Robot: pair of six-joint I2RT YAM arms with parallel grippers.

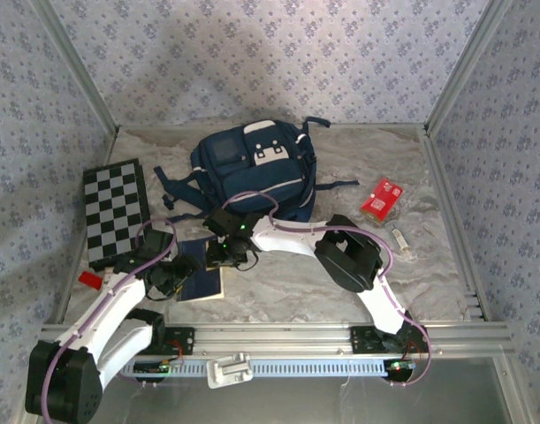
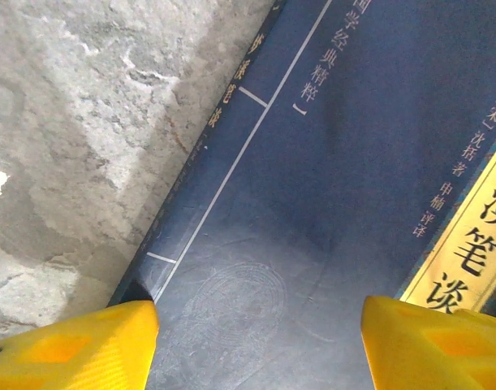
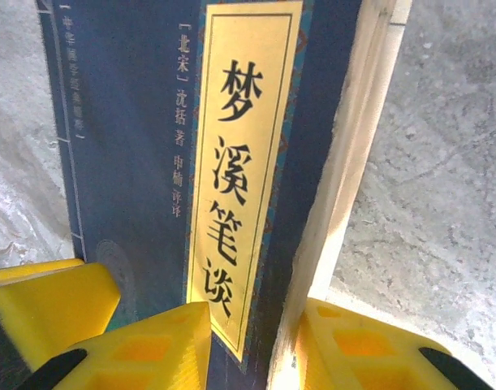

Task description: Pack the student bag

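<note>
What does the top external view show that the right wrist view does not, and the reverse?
The top external view adds the large navy blue fabric backpack, the flat black-and-white checkered board and the small red packet. The right wrist view adds close detail: black Chinese characters on the long yellow label, the cream page edges, and the right end effector with its yellow fingers flanking those edges. Both share the flat navy book and the pale marbled table surface.

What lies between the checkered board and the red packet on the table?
In the top view, the navy student bag lies between the checkered board and the red packet.
</note>
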